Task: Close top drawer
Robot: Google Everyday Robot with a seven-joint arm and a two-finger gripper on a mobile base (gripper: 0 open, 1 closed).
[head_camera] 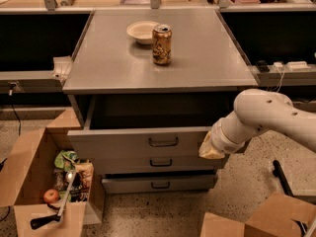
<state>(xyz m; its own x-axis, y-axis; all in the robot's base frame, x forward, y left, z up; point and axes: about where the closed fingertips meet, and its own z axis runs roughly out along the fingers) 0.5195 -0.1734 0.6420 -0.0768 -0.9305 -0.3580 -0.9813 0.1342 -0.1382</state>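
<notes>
Top drawer (123, 143) (grey metal, tallest front of 3) is seen pulled out toward the near side, approx. level, interior dark. A dark wire pull handle (163, 141) is set at front ctr. The gripper (211, 150) is found at the front's right end.

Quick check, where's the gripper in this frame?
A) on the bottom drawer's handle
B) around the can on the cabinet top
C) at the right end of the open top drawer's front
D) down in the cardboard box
C. The gripper is at the right end of the top drawer, whose front stands pulled out from the cabinet, well below the can.
</notes>
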